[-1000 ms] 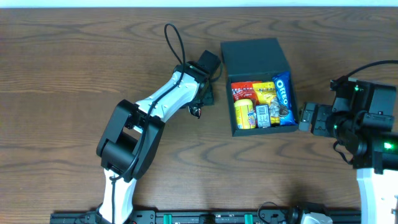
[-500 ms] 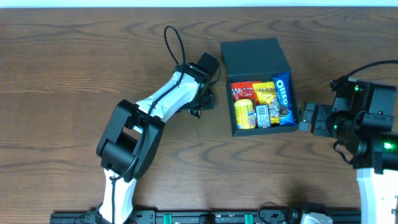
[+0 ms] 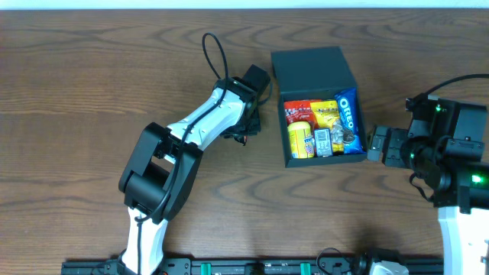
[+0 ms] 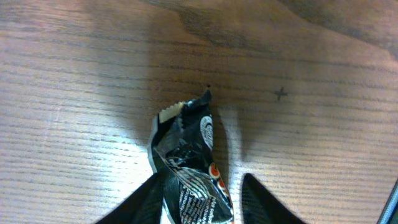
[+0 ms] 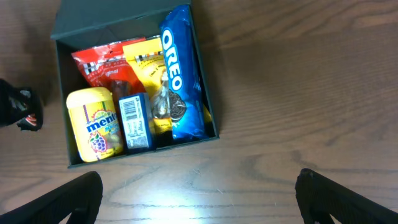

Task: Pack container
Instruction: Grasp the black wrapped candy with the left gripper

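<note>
The dark teal container [image 3: 284, 122] stands open at the centre back, its lid [image 3: 312, 70] raised behind it. It holds several snacks: a blue Oreo packet [image 5: 177, 68], a yellow Mentos tub [image 5: 93, 124], a red packet and a yellow one. My left gripper [image 3: 244, 131] is just left of the container. In the left wrist view its fingers [image 4: 202, 199] straddle a crumpled black snack packet [image 4: 189, 155]. The left finger touches the packet and a gap shows at the right finger. My right gripper [image 5: 199, 199] is wide open and empty over bare table, right of the container.
A black cable loop [image 3: 214, 50] arches up from the left arm. The wooden table [image 3: 76, 99] extends left and in front of the container. The right arm's base [image 3: 458, 153] is at the front edge, right of centre.
The left gripper has shifted very slightly towards the front edge beside the container. The right arm and the container's contents have not moved.
</note>
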Controlling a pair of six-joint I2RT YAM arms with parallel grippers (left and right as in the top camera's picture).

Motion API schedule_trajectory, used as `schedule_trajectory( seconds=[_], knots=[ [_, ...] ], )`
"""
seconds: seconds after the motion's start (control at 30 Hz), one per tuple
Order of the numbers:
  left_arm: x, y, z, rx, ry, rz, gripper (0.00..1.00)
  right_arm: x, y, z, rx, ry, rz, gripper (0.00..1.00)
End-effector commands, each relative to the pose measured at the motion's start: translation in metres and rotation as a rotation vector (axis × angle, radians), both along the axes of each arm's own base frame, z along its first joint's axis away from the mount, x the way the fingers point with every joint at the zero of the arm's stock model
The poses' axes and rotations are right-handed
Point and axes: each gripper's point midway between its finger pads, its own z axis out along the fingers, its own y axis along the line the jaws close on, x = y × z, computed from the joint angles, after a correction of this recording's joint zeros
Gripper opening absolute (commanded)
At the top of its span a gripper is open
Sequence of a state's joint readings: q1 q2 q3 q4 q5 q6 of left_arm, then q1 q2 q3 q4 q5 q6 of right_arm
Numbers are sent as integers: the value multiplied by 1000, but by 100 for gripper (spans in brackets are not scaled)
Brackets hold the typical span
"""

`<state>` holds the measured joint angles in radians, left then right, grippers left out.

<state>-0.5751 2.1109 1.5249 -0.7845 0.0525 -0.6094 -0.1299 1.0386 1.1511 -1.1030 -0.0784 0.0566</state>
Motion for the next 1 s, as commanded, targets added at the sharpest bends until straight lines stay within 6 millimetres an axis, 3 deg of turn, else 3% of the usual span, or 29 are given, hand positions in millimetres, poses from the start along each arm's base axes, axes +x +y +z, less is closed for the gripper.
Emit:
schedule_trajectory(
  seconds=[0.0,0.2,0.6,0.77,0.87,0.97],
  knots=[
    [-6,-3,-3,-9,22,-4,32,1,-1,5,4,-15,-1,99],
    [-8,-4,-3,-8,23,-9,27,1,-1,5,4,-15,-2,99],
    [-7,-4,-3,-9,20,-8,7,1,-1,5,4,-15,-2,99],
    [-4,-4,-2,-5,5,-8,6,1,-1,5,4,-15,-2,99],
    [2,-3,5,4,-14,-19,6,1,-1,5,4,-15,-2,99],
    [10,-6,26,-2,-55,-43,6,1,-1,5,3,-15,-1,99]
  ],
)
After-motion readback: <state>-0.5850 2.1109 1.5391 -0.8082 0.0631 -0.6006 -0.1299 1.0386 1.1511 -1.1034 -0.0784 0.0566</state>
